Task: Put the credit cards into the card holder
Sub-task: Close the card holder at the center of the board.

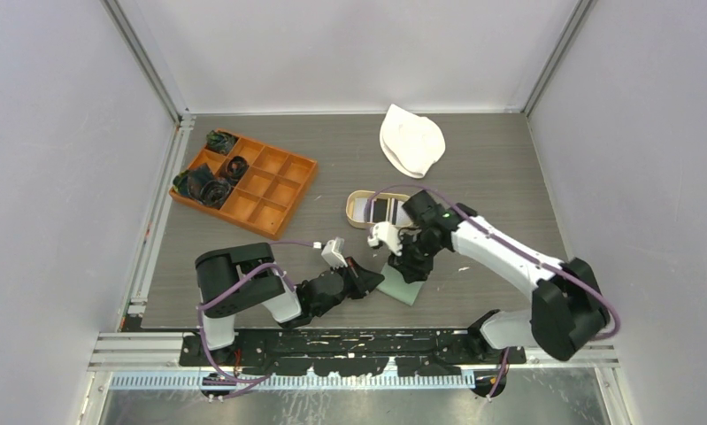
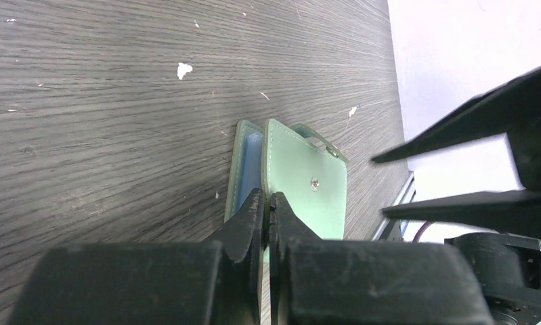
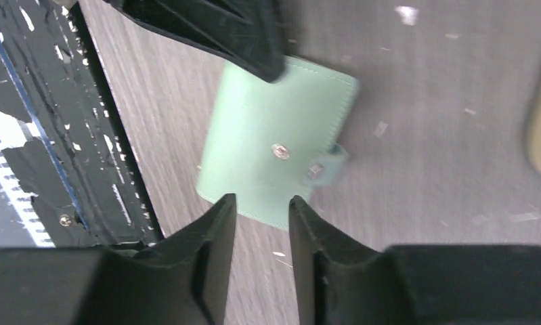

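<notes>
The sage-green card holder (image 1: 403, 287) lies on the table near the front, its snap-button cover (image 2: 307, 193) facing up and slightly lifted from the blue-grey inside. My left gripper (image 2: 269, 202) is shut on the near edge of that cover, reaching in from the left (image 1: 373, 277). Just above the card holder's other side hovers my right gripper (image 3: 262, 203), open with nothing between its fingers (image 1: 410, 266). The holder (image 3: 267, 145) fills the middle of the right wrist view. Black and white credit cards (image 1: 381, 210) lie in the tan oval tray (image 1: 354, 210) behind.
An orange compartment box (image 1: 274, 190) with dark cord bundles (image 1: 203, 186) stands at the back left. A white crumpled object (image 1: 411, 142) lies at the back right. The table's front edge and black rail (image 3: 44, 135) run close to the card holder.
</notes>
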You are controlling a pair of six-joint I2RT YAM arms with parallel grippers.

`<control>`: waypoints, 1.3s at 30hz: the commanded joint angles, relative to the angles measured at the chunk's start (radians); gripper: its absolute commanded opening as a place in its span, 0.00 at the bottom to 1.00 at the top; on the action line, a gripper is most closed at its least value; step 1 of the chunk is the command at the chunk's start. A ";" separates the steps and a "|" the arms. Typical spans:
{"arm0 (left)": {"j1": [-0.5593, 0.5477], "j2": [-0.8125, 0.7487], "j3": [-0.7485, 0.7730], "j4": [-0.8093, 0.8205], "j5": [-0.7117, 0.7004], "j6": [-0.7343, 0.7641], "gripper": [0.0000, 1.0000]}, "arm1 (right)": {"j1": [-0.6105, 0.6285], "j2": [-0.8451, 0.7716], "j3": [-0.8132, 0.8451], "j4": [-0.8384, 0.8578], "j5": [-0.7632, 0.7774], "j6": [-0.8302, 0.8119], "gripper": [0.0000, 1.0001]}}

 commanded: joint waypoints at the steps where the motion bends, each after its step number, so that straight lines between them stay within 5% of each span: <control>1: -0.001 0.013 -0.005 0.041 -0.018 0.007 0.00 | -0.118 -0.142 -0.004 0.050 -0.110 -0.013 0.46; 4: -0.001 0.019 0.002 0.042 -0.012 0.007 0.00 | -0.128 -0.179 -0.062 0.115 -0.102 -0.038 0.56; 21: -0.002 0.026 0.009 0.042 -0.011 0.006 0.00 | -0.045 -0.102 -0.123 0.330 0.044 0.028 0.53; 25: -0.003 0.025 0.007 0.042 -0.011 0.008 0.00 | -0.036 -0.092 -0.118 0.334 0.069 0.036 0.43; 32: -0.002 0.022 0.005 0.044 -0.011 0.010 0.00 | -0.036 -0.087 -0.096 0.310 0.077 0.043 0.03; 39: -0.003 0.021 0.004 0.044 -0.009 0.010 0.00 | -0.034 -0.081 -0.078 0.282 0.078 0.078 0.01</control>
